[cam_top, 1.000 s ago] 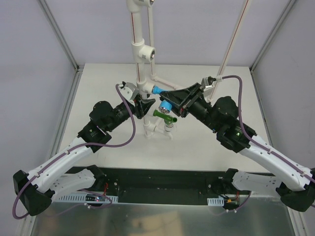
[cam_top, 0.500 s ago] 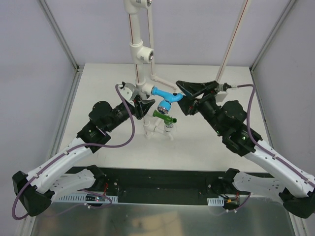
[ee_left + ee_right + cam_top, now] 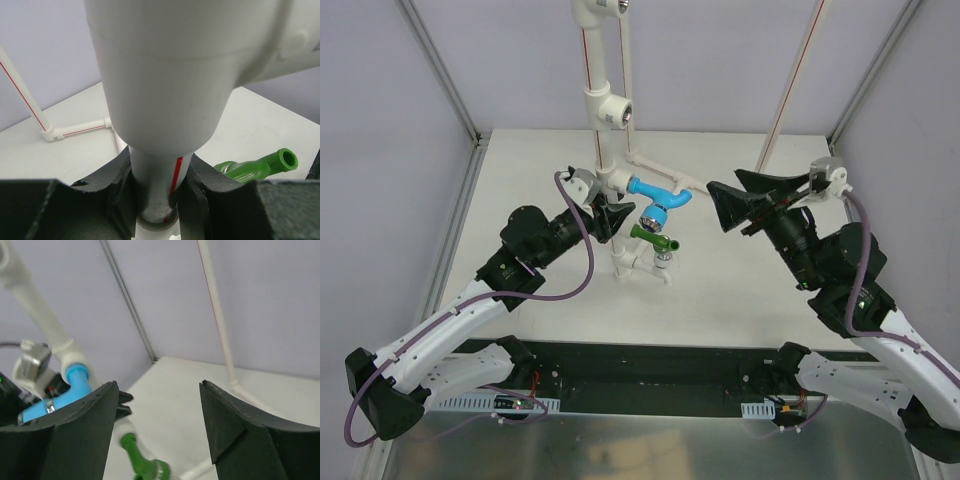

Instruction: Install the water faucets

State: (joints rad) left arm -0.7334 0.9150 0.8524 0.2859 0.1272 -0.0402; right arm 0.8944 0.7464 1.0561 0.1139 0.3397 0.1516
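Gap: right end effector point(image 3: 717, 207) apart from blue faucet point(image 3: 655, 195) | jaws spread

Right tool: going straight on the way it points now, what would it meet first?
Probably the light blue faucet: in the top view the open right tool points toward it. Its wrist view shows that faucet left of the gap, so it might pass beside.

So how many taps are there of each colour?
Light blue plastic tap with a shiny silver top: 1
Dark green plastic tap: 1
Total: 2
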